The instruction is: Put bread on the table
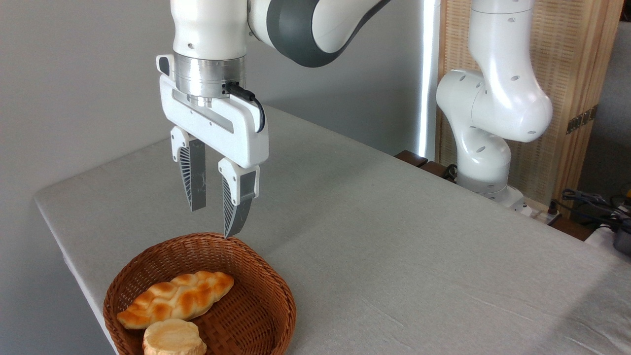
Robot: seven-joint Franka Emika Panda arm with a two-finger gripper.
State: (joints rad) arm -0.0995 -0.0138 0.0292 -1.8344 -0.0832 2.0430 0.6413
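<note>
- While the arm (315,24) hangs over the far left part of the table (394,222), the gripper (213,222) points straight down with its fingers parted to their full gap and nothing between them.
- Below the gripper and a little toward me sits the basket (266,291), its far rim just under the nearer fingertip, though I judge the tips are above it and not touching.
- Lower still, inside the basket, the bread (177,298) lies flat on the woven floor, running slantwise from the near left up toward the middle, well apart from the fingers.
- Touching the loaf's near side is a bun (173,337), pale and flat-topped, tucked against the basket's front wall; it is not the thing wanted.
- Since the loaf is long and narrow, I would guess the parted fingers are meant to straddle its width, not its length, and the present gap looks about enough for that.
- Because the gripper stands behind the loaf and not over it, I judge the pick has not begun: it needs to come toward me and down.
- Out to the gripper's right the grey cloth is bare and broad, a likely place to set the loaf.
- One risk I see: the bun sits so tight that a finger coming down on that side could nudge it.
</note>
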